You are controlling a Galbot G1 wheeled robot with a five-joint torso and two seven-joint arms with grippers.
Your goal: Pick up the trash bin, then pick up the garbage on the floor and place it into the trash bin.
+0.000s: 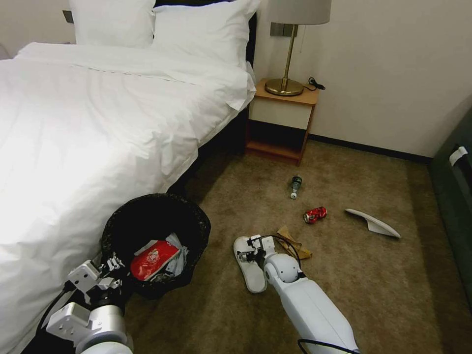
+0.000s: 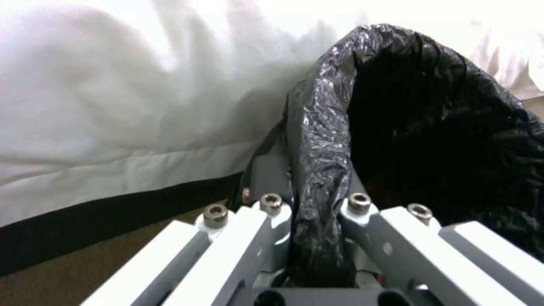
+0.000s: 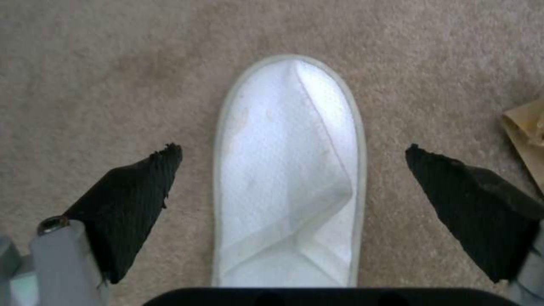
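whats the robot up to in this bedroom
It is collecting litter. The left gripper is clamped on the rim of the trash bin beside the bed. The right gripper hangs open over a white slipper on the carpet. A red can, green bottle and second slipper lie beyond.

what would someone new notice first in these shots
The black-lined trash bin beside the white bed, its rim pinched by the left tool and a red wrapper already inside. Next, the right tool hanging open over a white slipper on the carpet. Beyond it lie a crushed red can, a green bottle and a second slipper.
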